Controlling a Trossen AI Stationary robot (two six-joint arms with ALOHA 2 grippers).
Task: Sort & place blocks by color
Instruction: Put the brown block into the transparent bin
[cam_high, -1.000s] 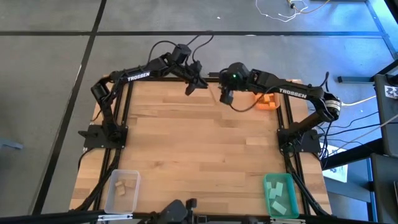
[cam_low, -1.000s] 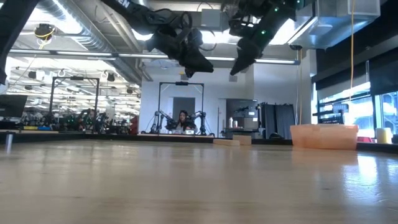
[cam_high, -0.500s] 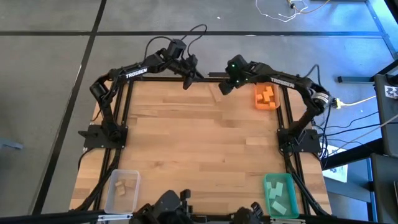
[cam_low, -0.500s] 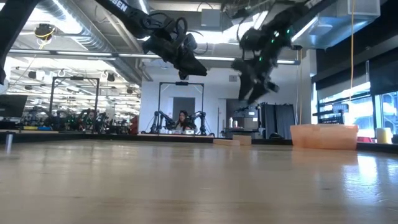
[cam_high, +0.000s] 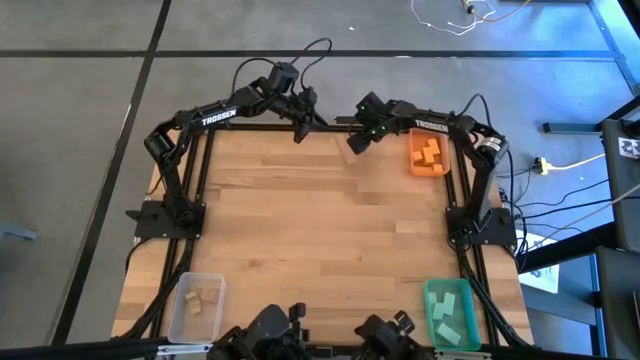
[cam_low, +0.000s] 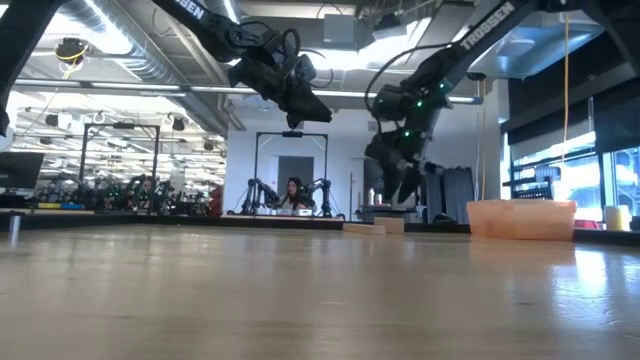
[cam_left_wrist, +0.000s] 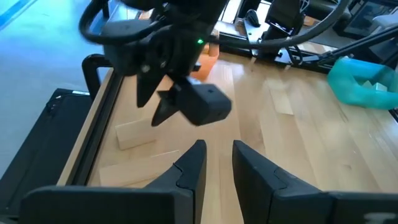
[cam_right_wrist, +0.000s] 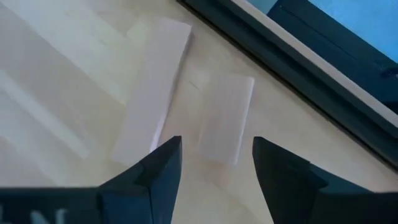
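The right gripper (cam_right_wrist: 211, 163) hangs low over the far edge of the table (cam_high: 320, 240), its fingers (cam_right_wrist: 155, 168) about half open and holding nothing. Straight ahead of the gap lies a pale wood block (cam_right_wrist: 224, 118), flat on the wood just beside the table's dark frame. The block's long axis runs roughly along the line of the gap, so the fingers stand on either side of its narrow width, which suits a pinch across it. A second pale block (cam_right_wrist: 152, 87) lies just beside the first, at a slight angle to it and close to one finger; by my reading that neighbour is the thing most likely to be nudged on the way down.

The left gripper (cam_left_wrist: 214, 162) hovers higher, near the same far edge, its fingers a little apart and empty. The right arm is clearly the nearer one to both blocks.

Compared with half a second ago, the right gripper has dropped from well above the table towards the blocks, while the left arm has hardly moved. The orange bin (cam_high: 428, 155), clear bin (cam_high: 196, 306) and green bin (cam_high: 452, 310) already hold their blocks
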